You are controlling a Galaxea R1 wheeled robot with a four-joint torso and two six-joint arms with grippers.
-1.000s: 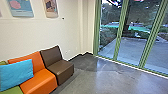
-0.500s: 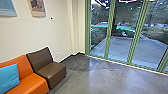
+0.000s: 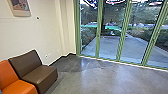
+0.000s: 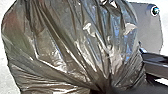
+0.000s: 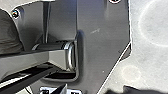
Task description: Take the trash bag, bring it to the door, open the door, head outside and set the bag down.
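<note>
Left end effector (image 4: 106,89) is clamping trash bag (image 4: 67,47) at its gathered neck (image 4: 101,83), presumably keeping it closed; right end effector's state: cannot tell.

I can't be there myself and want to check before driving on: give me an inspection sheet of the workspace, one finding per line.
Surface: grey, shiny floor.
Job's things: dark trash bag, bulging, its plastic gathered into folds; glass panels in a green frame, which one is the door I cannot tell.
Clutter: nothing seen.
End effectors: cannot tell whether open or shut, left or right.
Cables: nothing seen.
Surroundings: orange seat beside a brown seat, along a pale wall with a picture on it; beyond the glass, paving with greenery around it.
</note>
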